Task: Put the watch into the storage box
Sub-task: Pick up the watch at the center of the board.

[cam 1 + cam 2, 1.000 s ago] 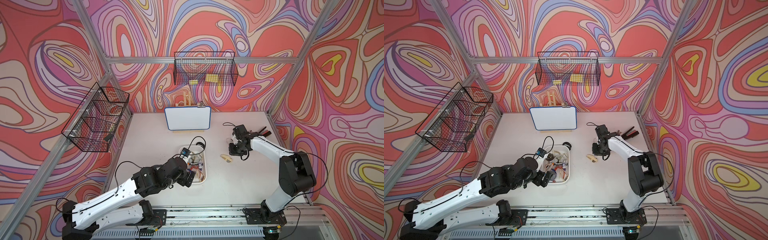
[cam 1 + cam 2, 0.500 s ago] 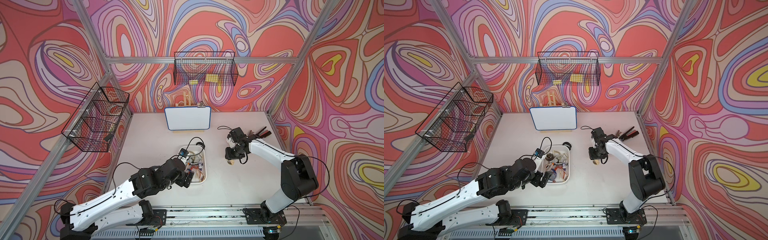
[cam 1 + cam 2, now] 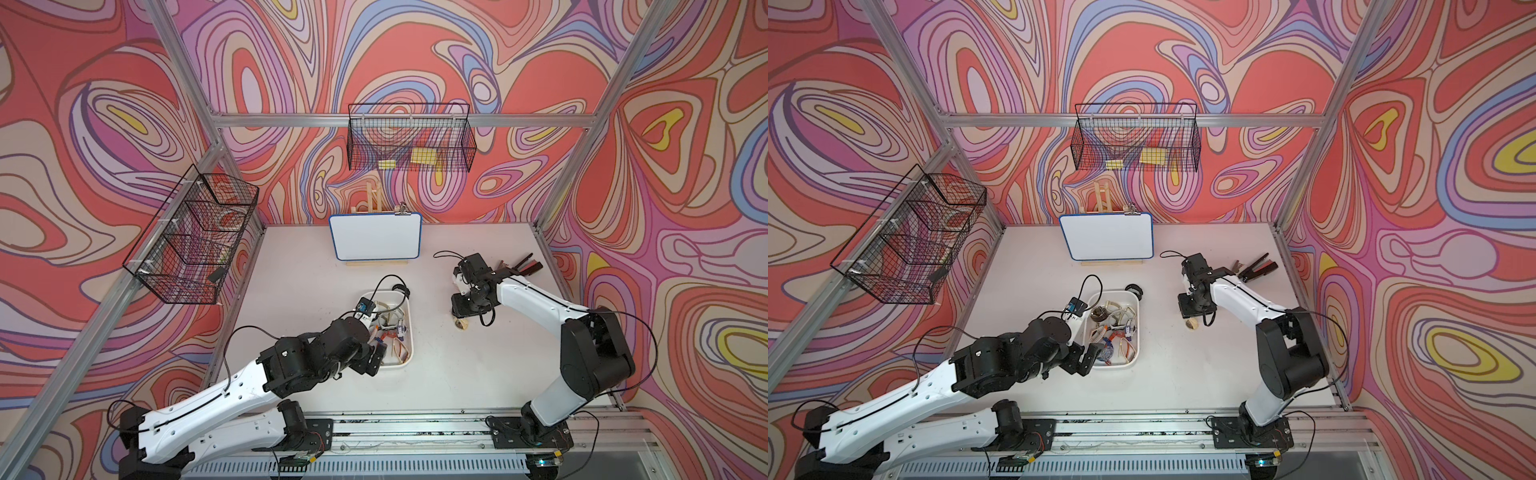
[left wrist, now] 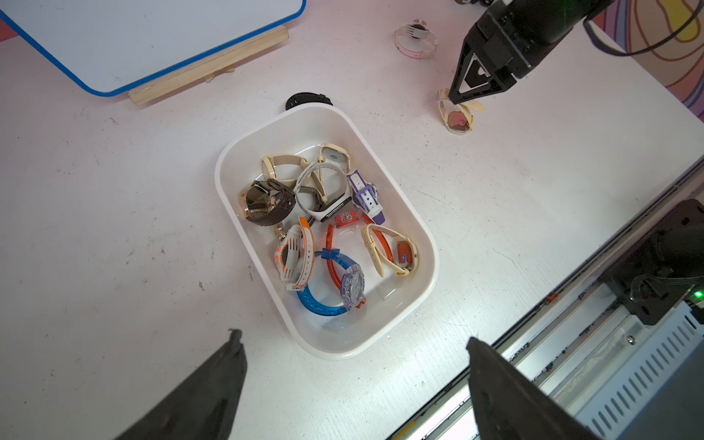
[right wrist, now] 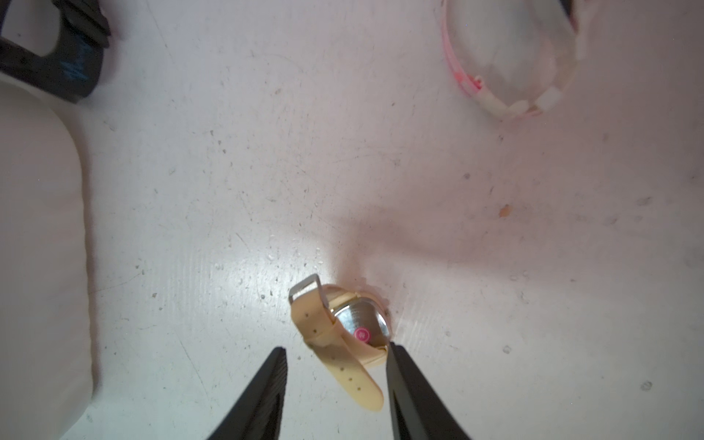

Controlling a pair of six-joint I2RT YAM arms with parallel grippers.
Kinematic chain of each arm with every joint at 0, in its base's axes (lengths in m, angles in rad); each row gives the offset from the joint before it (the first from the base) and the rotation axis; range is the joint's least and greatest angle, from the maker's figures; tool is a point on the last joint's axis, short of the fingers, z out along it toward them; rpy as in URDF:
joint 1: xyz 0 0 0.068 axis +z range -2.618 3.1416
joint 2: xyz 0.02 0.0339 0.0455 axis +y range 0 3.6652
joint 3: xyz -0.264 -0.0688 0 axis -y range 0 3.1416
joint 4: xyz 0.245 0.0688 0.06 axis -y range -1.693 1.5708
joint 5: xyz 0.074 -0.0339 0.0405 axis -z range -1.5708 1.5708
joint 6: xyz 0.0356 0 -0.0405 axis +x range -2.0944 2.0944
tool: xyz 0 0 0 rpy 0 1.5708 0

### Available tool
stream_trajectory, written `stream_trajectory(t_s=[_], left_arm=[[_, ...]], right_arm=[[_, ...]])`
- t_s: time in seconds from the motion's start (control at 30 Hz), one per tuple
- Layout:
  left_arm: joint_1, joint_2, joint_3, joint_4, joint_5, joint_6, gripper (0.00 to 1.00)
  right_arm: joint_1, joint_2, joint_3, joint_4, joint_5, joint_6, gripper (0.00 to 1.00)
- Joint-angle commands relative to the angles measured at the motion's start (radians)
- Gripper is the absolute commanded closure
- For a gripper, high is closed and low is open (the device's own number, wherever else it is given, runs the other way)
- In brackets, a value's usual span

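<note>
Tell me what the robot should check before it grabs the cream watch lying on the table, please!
1. Right gripper open: ok.
2. Cream-strapped round watch between its fingers: ok, the strap lies between them.
3. Grip closed on the watch: not ok, not yet.
4. Watch lifted off the white table: not ok, it lies there.
5. Shallow white plastic storage box has room: ok, bare floor shows.
6. Left gripper out of the way: cannot tell; it hovers open by the box.
</note>
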Motion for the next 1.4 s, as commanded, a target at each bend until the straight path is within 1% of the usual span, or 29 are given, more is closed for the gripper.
stream_trajectory(t_s=[0.0, 0.1, 0.23, 0.53, 0.6, 0.7, 0.77, 0.87, 0.93, 1.0, 1.03, 1.1, 1.17, 1.2, 1.23, 1.37], left_arm=[[-0.002, -0.013, -0.004, -0.030, -0.019, -0.007, 0.05], [-0.003, -0.015, -0.005, -0.032, -0.022, -0.007, 0.05], [-0.001, -0.015, -0.008, -0.035, -0.025, -0.009, 0.05], [-0.003, -0.026, -0.008, -0.043, -0.034, -0.012, 0.05], [-0.003, -0.026, -0.007, -0.045, -0.037, -0.012, 0.05], [-0.002, -0.030, -0.005, -0.049, -0.039, -0.014, 0.05], [-0.002, -0.033, -0.004, -0.050, -0.039, -0.017, 0.04], [-0.003, -0.038, -0.005, -0.051, -0.039, -0.018, 0.05], [-0.002, -0.038, -0.006, -0.051, -0.036, -0.018, 0.05], [-0.001, -0.038, -0.006, -0.050, -0.034, -0.018, 0.04], [-0.002, -0.038, -0.006, -0.049, -0.035, -0.020, 0.04], [-0.001, -0.040, -0.009, -0.047, -0.033, -0.022, 0.05], [-0.002, -0.043, -0.010, -0.045, -0.030, -0.026, 0.04], [-0.001, -0.045, -0.010, -0.046, -0.030, -0.027, 0.05], [-0.002, -0.047, -0.008, -0.049, -0.030, -0.029, 0.05], [-0.002, -0.073, -0.003, -0.077, -0.032, -0.043, 0.04]], right_arm=[[0.000, 0.036, 0.034, 0.015, 0.009, -0.021, 0.53], [0.000, 0.057, 0.037, 0.024, 0.019, -0.025, 0.54], [0.000, 0.087, 0.044, 0.025, 0.033, -0.028, 0.58], [0.000, 0.084, 0.042, 0.013, 0.074, -0.013, 0.77], [0.000, 0.076, 0.042, 0.005, 0.083, -0.005, 0.82], [-0.001, 0.054, 0.044, -0.003, 0.086, 0.007, 0.86], [0.000, 0.024, 0.044, -0.004, 0.063, 0.016, 0.87], [0.001, -0.042, 0.046, 0.003, -0.004, 0.041, 0.87], [0.000, -0.092, 0.041, 0.026, -0.095, 0.063, 0.87], [0.000, -0.146, 0.022, 0.076, -0.224, 0.098, 0.87], [0.000, -0.177, 0.003, 0.126, -0.308, 0.131, 0.87], [0.001, -0.214, -0.039, 0.231, -0.452, 0.211, 0.87], [0.014, -0.226, -0.100, 0.389, -0.592, 0.330, 0.87], [0.030, -0.223, -0.115, 0.445, -0.624, 0.370, 0.86], [0.061, -0.214, -0.120, 0.484, -0.629, 0.394, 0.87], [0.188, -0.152, -0.108, 0.601, -0.588, 0.471, 0.87]])
